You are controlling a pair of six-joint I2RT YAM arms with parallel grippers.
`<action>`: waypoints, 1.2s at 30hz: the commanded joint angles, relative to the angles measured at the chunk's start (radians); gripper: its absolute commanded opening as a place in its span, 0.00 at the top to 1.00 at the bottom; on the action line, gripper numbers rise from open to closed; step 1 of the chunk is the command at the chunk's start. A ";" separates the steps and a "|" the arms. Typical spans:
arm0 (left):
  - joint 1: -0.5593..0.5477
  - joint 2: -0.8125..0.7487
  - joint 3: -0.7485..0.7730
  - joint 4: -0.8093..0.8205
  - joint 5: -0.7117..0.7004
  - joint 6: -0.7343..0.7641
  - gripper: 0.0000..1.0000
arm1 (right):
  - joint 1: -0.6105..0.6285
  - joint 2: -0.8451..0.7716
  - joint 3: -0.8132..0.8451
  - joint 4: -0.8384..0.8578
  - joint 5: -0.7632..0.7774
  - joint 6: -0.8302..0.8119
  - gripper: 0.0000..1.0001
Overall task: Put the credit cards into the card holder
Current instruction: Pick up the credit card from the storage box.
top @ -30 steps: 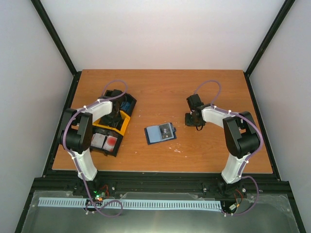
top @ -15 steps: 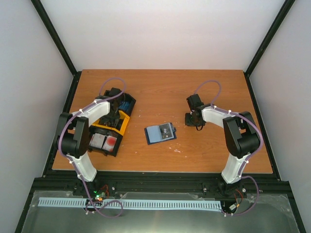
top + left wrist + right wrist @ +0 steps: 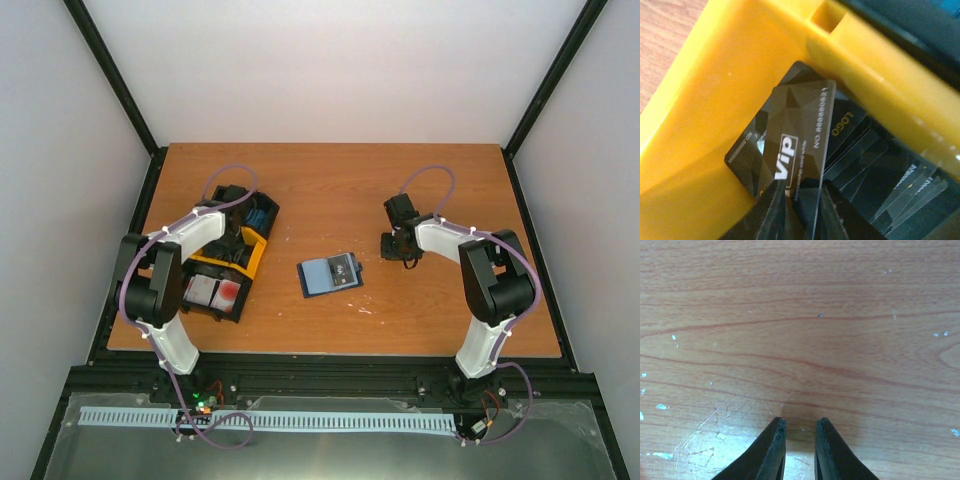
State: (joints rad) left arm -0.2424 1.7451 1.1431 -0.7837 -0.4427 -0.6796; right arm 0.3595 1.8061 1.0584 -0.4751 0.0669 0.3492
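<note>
Only the left arm is found to have shifted since the earlier frames: its elbow is swung further out to the left, while its wrist is kept over the tray (image 3: pixel 256 262). The right arm and the card holder (image 3: pixel 330 274) are unchanged.

The left gripper (image 3: pixel 800 192) is lowered into the tray's yellow middle compartment, and its fingers (image 3: pixel 774 207) are parted around the near edge of a dark card (image 3: pixel 797 132), which is tilted up off a fanned stack of similar cards (image 3: pixel 865 165). The right gripper (image 3: pixel 800 440) is held just over bare table (image 3: pixel 800 315), far and to the right of the holder. Its fingers are drawn close together with only a narrow slit between them, and nothing is held.

The task is judged to be at an early stage. White-and-red cards (image 3: pixel 215 291) are seen in the near compartment and blue ones (image 3: pixel 262 215) in the far one. The holder lies open at mid-table, well apart from the tray. A dark patch is seen on its right half, but whether that is a card cannot be told.

The tilted card is thin, stiff and glossy, printed with grey facets, white "VIP" lettering and a number. The tray walls are smooth moulded plastic with rounded corners and a notch. The table is wood-grained, scratched and flecked with pale specks.
</note>
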 commanded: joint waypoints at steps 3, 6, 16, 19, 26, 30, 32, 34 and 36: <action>0.012 -0.004 0.000 -0.080 -0.014 -0.034 0.78 | -0.008 0.004 -0.002 -0.005 -0.005 0.008 0.82; 0.012 -0.001 0.001 -0.086 -0.018 -0.034 0.78 | -0.009 0.006 -0.001 -0.004 -0.006 0.009 0.82; 0.012 0.039 0.029 -0.057 -0.087 0.050 0.93 | -0.008 0.006 0.001 -0.007 -0.010 0.009 0.82; 0.012 0.036 0.043 -0.063 -0.105 0.081 0.99 | -0.009 0.003 0.002 -0.010 -0.011 0.011 0.82; 0.012 -0.029 0.099 -0.185 -0.097 0.047 0.99 | -0.009 -0.033 -0.006 -0.019 0.000 0.016 0.82; 0.012 -0.100 0.110 -0.226 -0.049 0.025 0.99 | -0.008 -0.070 -0.017 -0.023 0.000 0.024 0.82; 0.012 -0.139 0.123 -0.236 -0.028 0.022 0.99 | -0.009 -0.096 -0.022 -0.027 -0.007 0.031 0.82; 0.013 -0.181 0.142 -0.236 -0.002 0.033 0.99 | -0.008 -0.130 -0.027 -0.032 -0.019 0.041 0.82; 0.012 -0.230 0.159 -0.214 0.035 0.060 0.99 | -0.009 -0.170 -0.028 -0.039 -0.042 0.054 0.81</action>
State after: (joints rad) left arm -0.2417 1.6115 1.2308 -0.9867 -0.4721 -0.6323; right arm 0.3592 1.7233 1.0397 -0.4973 0.0547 0.3710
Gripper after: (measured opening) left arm 0.016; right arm 0.184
